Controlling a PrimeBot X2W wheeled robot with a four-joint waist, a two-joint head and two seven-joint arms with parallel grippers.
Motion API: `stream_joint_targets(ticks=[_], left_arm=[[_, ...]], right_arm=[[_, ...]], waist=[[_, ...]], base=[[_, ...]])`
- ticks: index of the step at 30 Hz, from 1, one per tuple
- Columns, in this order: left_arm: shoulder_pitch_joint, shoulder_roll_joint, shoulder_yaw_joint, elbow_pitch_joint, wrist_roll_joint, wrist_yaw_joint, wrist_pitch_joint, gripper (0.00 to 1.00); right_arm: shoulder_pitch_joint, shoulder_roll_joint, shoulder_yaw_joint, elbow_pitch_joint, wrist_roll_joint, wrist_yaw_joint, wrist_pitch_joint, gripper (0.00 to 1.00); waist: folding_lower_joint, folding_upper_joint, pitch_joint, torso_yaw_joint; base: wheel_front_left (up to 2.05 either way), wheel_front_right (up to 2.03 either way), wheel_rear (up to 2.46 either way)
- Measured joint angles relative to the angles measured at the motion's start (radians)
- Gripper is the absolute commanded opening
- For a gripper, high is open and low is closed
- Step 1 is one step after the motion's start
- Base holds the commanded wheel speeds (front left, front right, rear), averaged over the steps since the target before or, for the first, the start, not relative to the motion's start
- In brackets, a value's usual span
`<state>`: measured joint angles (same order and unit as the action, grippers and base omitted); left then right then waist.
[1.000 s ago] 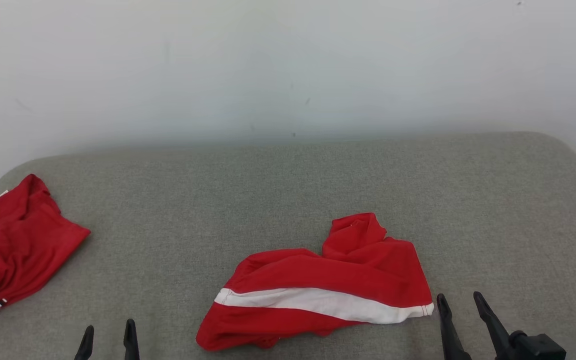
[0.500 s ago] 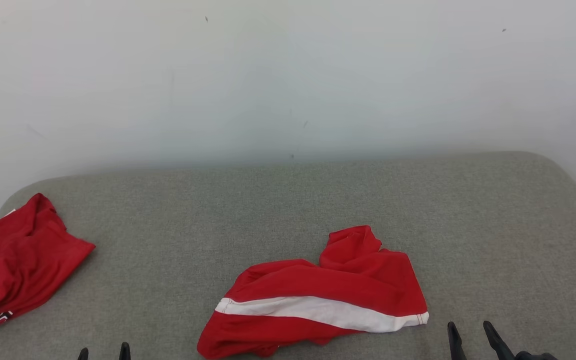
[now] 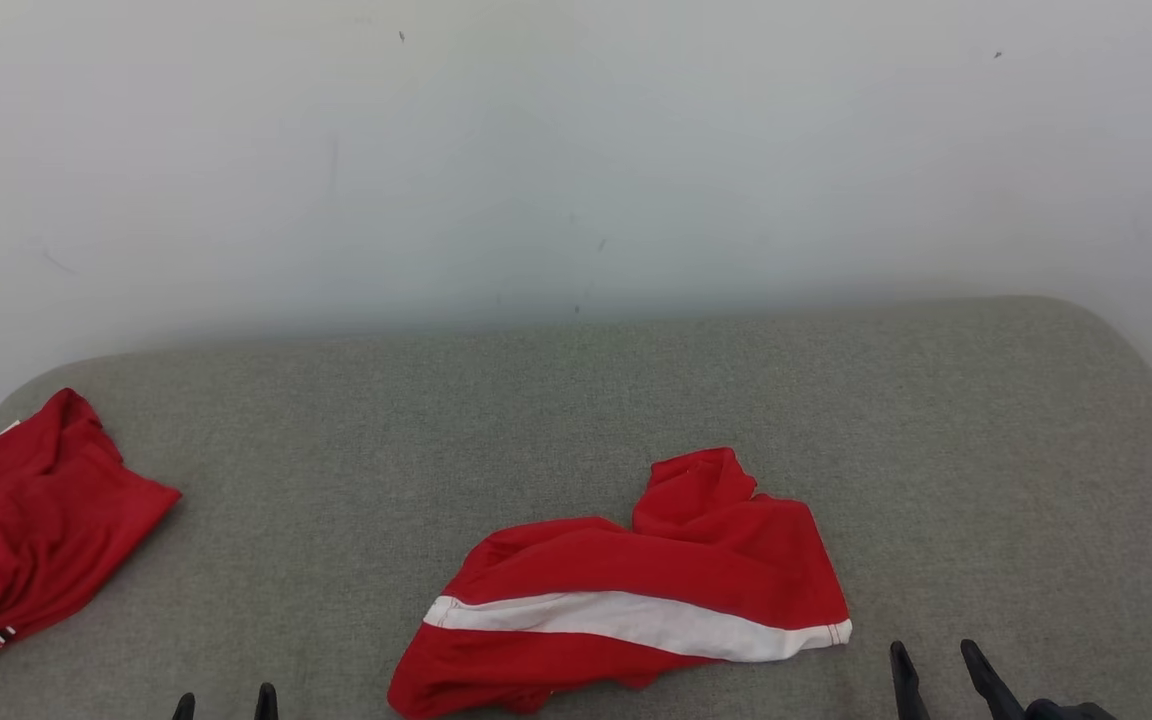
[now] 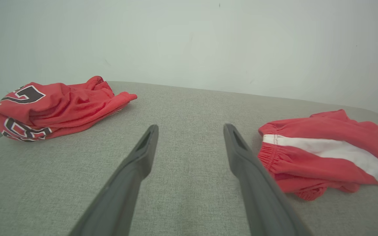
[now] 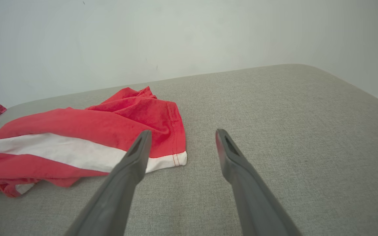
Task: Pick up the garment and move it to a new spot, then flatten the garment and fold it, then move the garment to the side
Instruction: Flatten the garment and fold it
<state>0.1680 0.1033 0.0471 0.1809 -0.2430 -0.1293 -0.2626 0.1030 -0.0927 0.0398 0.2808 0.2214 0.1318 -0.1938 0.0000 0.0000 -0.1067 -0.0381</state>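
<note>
The garment [image 3: 636, 590] is a pair of red shorts with a white stripe, lying crumpled at the front middle of the grey cushioned surface [image 3: 576, 400]. It also lies at the right in the left wrist view, garment [image 4: 326, 154], and at the left in the right wrist view, garment [image 5: 77, 144]. My left gripper [image 3: 224, 703] shows just its fingertips at the bottom edge, left of the garment, open and empty [image 4: 190, 131]. My right gripper [image 3: 931, 665] is open too, just right of the garment's hem, holding nothing [image 5: 181, 136].
A second red garment with black-and-white lettering [image 3: 16, 530] lies bunched at the surface's far left edge, also in the left wrist view [image 4: 54, 105]. A pale wall [image 3: 576, 150] rises behind. Bare grey surface stretches to the right and back.
The whole head view has shifted, so the scene sits lower in the picture: the camera moved. Both grippers show less of their fingers at the bottom edge. The garment lies as before.
</note>
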Motion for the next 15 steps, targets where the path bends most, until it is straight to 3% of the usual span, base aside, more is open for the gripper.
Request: stream_joint_targets(ticks=[9,15], left_arm=[[-0.011,0.006,-0.024,0.021,-0.007,0.0,0.0,1.0],[-0.075,0.023,-0.092,0.082,-0.036,0.0,0.0,1.0]], right_arm=[[-0.007,0.002,0.003,0.003,0.002,0.0,0.001,1.0],[-0.043,-0.005,0.01,0.017,0.018,0.0,0.068,1.0]], waist=[[0.0,0.0,0.005,-0.004],[0.0,0.0,0.019,-0.006]], base=[[0.0,0.0,0.0],[0.0,0.0,0.0]])
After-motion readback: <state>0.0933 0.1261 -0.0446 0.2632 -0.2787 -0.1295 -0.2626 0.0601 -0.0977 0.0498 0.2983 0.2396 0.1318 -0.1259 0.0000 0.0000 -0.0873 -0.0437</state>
